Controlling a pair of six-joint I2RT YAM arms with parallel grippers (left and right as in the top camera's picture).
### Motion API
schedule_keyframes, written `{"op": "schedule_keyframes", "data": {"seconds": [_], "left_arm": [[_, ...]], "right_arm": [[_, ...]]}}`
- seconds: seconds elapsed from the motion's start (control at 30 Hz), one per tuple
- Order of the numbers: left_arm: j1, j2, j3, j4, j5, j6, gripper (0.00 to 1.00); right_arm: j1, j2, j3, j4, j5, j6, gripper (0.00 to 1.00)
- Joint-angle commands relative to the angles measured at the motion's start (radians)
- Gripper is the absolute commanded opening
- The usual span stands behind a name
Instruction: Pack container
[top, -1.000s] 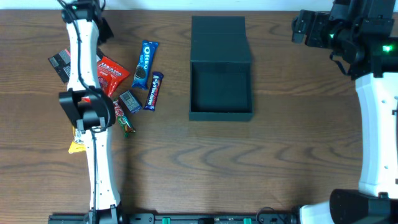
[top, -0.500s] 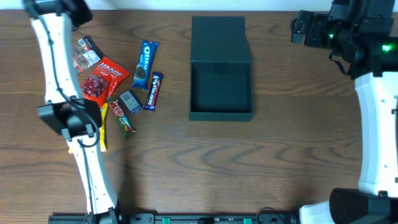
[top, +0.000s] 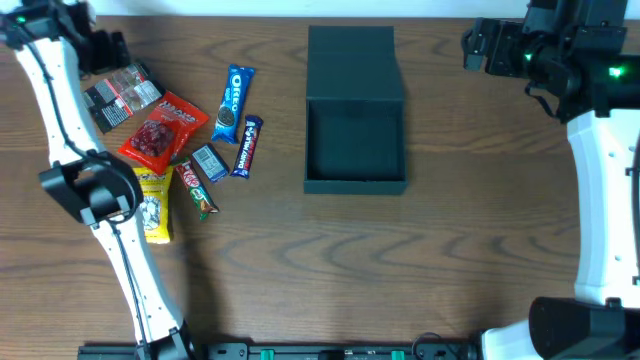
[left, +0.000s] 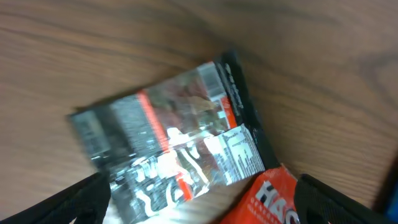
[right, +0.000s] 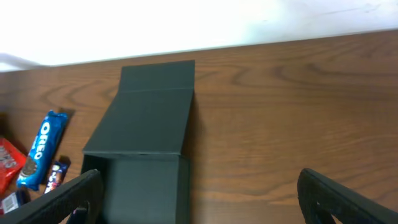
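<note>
Table (top: 450, 250): brown wood grain, smooth, low sheen.
Container (top: 355, 65): matt dark grey-green cardboard.
Oreo packet (top: 232, 103): glossy blue plastic film.
Black-and-silver packet (left: 174, 146): crinkled, reflective foil-like film.
Red packet (top: 160, 135): glossy plastic.

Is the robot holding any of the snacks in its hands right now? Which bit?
No, nothing is held. The left hand is open above the silver-and-black packet, which lies on the table. The right hand is open and empty too.
</note>
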Motion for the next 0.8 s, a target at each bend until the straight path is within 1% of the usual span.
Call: {"op": "schedule_keyframes", "data": {"seconds": [0.0,0.43,0.67,0.77], "left_arm": [[-0.007,0.074,-0.012,0.003,0.018,0.018,0.95],[-0.028,0.170,-0.013,0.136,-0.021,0.010,0.95],[-0.037,0.222,-0.021,0.140,-0.027,0.010,0.95],[-0.043,0.229,-0.024,0.134,-0.055,0.010,0.95]], "right_arm": [[-0.005,0.005,-0.001,-0.010,-0.027,-0.009,0.99],[-0.005,0.005,-0.001,-0.024,-0.027,0.014,0.99],[-0.005,0.005,-0.001,-0.011,-0.027,0.030,0.99],[-0.005,0.005,-0.001,-0.003,-0.027,0.037,0.99]]}}
